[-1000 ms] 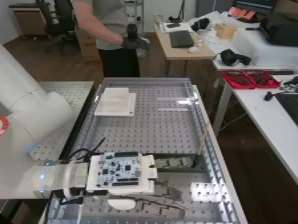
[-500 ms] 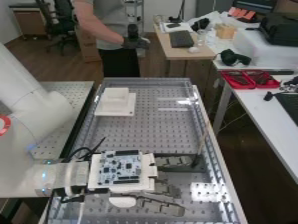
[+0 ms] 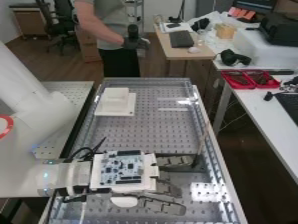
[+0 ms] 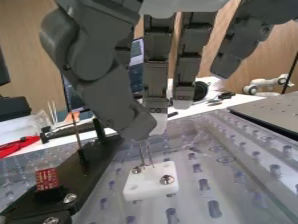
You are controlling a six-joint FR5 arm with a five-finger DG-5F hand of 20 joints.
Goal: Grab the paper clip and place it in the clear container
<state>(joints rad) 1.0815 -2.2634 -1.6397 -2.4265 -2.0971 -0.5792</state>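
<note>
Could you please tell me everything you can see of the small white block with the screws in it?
The white block looks like smooth plastic, squarish with rounded corners. Two shiny screws sit in its top, beside a round recess. It lies flat on the clear, perforated surface, near a long black bracket. Thin metal prongs rise beside one screw toward the hand above; whether they are fixed to it, I can't tell.

Red trays [image 3: 241, 87] rest on a white table [image 3: 263, 116] and a dark pad [image 3: 181, 39] on a wooden desk [image 3: 174, 52].
</note>
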